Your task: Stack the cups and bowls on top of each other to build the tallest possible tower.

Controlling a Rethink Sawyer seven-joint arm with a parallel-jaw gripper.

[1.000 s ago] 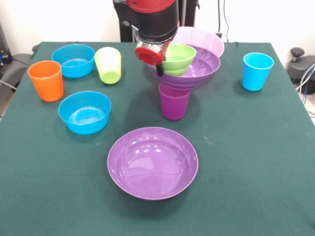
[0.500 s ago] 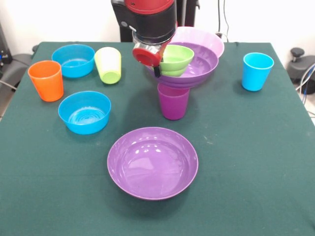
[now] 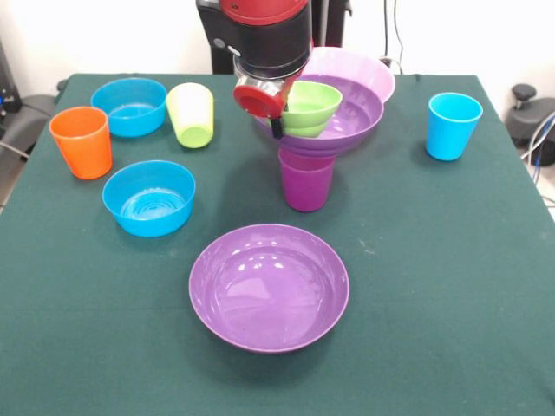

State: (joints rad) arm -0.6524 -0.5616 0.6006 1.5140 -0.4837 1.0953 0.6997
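Green bowl (image 3: 312, 106) sits as high as one second ago; almost no shift over last half second. Step in hand: green bowl carried over wide purple bowl (image 3: 347, 121) atop purple cup (image 3: 305, 180), near tabletop's far edge. Gripper (image 3: 279, 114) clamped on green bowl's rim. Next move probably calls for centred seating, then release.

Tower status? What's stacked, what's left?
Stacked: purple cup, with a wide purple bowl on it.
In hand: the small green bowl sits tilted in that bowl, the gripper at its rim; jaws hidden.
Left: two blue bowls, second purple bowl, pink bowl, orange, lime, blue cups.
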